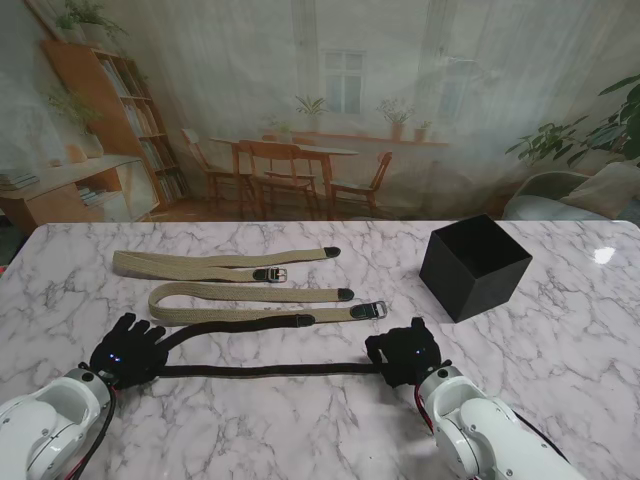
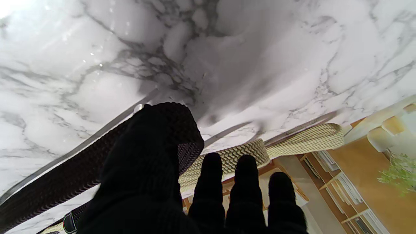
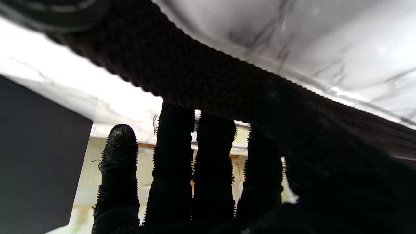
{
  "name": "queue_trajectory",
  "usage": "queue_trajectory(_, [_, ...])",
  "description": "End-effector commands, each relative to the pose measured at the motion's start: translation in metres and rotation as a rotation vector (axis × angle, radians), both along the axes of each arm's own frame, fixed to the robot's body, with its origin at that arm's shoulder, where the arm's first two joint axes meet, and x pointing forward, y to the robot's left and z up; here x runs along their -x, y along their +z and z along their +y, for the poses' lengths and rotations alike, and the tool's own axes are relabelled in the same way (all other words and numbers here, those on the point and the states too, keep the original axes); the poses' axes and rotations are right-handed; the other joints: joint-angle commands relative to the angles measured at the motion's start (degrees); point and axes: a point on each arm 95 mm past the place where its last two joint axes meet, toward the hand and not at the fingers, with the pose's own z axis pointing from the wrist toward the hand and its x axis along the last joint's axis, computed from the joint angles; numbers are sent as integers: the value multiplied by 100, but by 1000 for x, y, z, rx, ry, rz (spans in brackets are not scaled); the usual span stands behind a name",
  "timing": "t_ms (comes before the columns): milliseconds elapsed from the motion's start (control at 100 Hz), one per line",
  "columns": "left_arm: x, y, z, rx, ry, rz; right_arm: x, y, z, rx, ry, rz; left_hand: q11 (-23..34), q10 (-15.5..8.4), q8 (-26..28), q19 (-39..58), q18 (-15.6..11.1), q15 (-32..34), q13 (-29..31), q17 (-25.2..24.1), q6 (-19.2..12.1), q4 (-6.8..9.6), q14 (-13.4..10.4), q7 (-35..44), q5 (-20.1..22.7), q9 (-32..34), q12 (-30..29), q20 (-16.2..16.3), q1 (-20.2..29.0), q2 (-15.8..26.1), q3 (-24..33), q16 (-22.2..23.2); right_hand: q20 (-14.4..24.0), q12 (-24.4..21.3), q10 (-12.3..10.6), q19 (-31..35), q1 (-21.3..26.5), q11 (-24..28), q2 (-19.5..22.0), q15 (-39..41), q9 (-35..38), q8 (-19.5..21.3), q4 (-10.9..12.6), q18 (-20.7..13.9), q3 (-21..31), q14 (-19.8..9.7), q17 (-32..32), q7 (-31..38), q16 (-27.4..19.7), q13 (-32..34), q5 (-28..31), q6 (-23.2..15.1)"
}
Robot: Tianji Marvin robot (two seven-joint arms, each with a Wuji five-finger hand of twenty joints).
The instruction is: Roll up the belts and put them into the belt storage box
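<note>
Dark belt [image 1: 270,369] ends vanish under both hands, part-open left hand [image 1: 127,351] and closing right hand [image 1: 405,352].

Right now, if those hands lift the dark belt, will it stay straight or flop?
Probably flop: the dark belt is woven webbing, folded back on itself near the left hand. It looks light, and its rough weave should grip the right hand rather than slip.

The stand camera looks across the marble table [image 1: 300,430] from behind the arms. Each wrist camera sits close behind its hand, peering along the fingers with the table overhead. All three views share the dark belt [image 1: 270,369] [image 2: 48,182] [image 3: 195,84].
</note>
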Motion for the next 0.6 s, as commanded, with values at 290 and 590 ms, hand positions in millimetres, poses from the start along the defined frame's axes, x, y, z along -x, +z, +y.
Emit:
queue_trajectory(290, [2, -13, -1, -29, 19, 48, 1, -20, -3, 68, 0, 15, -9, 119, -113, 130, 179, -24, -41, -139, 231, -11, 53, 75, 127, 68, 45, -152, 170, 307, -32, 22, -139, -113, -17, 113, -310, -256, -1, -190, -331, -431, 19, 60, -63, -39, -116, 64, -133, -200, -65, -119])
queue_trajectory(590, [7, -4, 1, 6, 24, 16, 8, 9, -9, -20, -36, -31, -302, 247, -956, 59, 475, -126, -124, -122, 713, 11, 172, -2241, -999, -246, -165, -210, -1183, 638, -385, -123, -132, -416, 255, 127, -1411, -753, 626, -476, -718, -540, 793, 53, -853, 135, -220, -1999, -249, -524, 64, 1002])
